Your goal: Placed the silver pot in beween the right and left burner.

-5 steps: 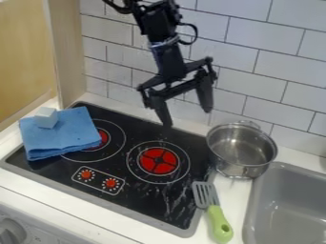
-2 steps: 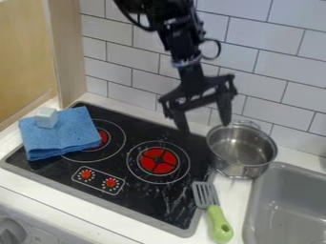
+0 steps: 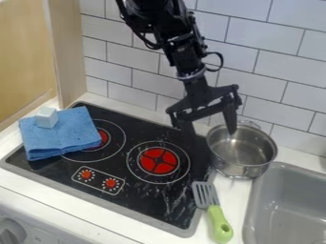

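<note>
The black gripper [image 3: 209, 133] hangs open at the upper right of the stove, its fingers spread apart. One finger stands left of the silver pot's rim, over the stove's back right edge; the other overlaps the back left part of the pot's opening. Nothing is held between them. The silver pot [image 3: 240, 150] stands upright on the white counter, just right of the stove, and looks empty. The right burner [image 3: 158, 160] is bare. On the left burner [image 3: 96, 138], a folded blue cloth covers the left part.
The blue cloth [image 3: 62, 135] carries a white block [image 3: 45, 117]. A green-handled spatula [image 3: 218, 223] lies in front of the pot, its slotted head over the stove's [image 3: 148, 202] right edge. The grey sink [image 3: 286, 202] is at the right, the tiled wall [image 3: 275, 95] behind.
The gripper has moved right and down, from above the back of the stove to the pot's left rim. It stays open. Pot, cloth, block and spatula have not moved.
</note>
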Available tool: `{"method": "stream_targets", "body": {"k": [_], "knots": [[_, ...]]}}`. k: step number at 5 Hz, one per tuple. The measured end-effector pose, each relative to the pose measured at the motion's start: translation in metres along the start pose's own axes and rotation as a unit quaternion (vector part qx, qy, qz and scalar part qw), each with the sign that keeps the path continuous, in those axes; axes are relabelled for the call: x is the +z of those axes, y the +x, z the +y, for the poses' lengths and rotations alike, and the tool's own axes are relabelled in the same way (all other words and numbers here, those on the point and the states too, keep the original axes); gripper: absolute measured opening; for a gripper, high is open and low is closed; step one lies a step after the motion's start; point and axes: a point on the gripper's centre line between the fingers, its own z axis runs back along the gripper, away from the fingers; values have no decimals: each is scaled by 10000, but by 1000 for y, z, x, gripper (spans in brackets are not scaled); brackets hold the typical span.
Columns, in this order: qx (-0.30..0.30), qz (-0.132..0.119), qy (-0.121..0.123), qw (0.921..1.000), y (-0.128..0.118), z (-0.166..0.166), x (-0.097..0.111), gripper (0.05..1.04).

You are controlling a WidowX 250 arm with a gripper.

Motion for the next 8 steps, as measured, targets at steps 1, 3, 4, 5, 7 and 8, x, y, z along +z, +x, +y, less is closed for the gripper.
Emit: {"method": "stream_targets", "body": {"k": [1,3,4,5,7,8], "knots": [[-62,103,-20,9999,6,-2,-10,952],[-247,191,121,9994,3,-9,-18,351],[-287,216,152,9992,2,-8,-18,168],[-350,246,182,9989,-1,-9,-19,84],[-339,214,236,9989,-5,-9,-13,53],[-300,122,181,9993,-13,-9,-1,50]]}}
